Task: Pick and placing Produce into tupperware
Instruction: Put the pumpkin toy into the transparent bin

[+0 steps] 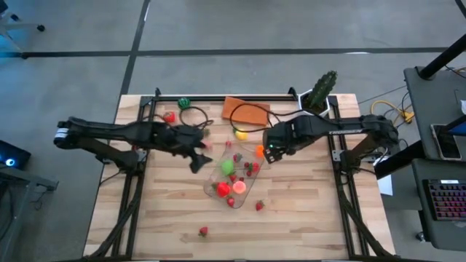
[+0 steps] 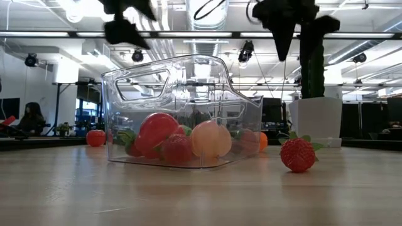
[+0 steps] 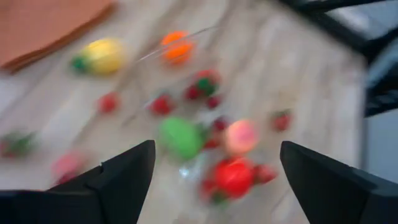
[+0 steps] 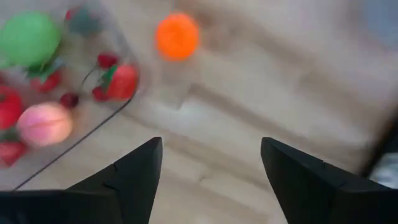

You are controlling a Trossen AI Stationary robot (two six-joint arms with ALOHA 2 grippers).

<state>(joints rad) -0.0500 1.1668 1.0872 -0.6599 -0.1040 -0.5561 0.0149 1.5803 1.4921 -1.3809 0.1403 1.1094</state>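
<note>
Two tools hang open and empty over the tub [image 1: 234, 176] at mid-bench: the left tool [image 1: 198, 155] by its left side, the right tool [image 1: 268, 151] by its far right corner, near an orange fruit [image 1: 260, 151]. Produce [image 1: 223, 189] lies inside; one strawberry [image 1: 203, 231] sits near the front edge.

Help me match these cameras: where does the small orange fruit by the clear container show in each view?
High: orange fruit at the tupperware's far right corner.
Low: orange sliver behind the container.
Left wrist: blurred, near the top.
Right wrist: top centre.
Shared landmark: the green fruit inside.
</note>
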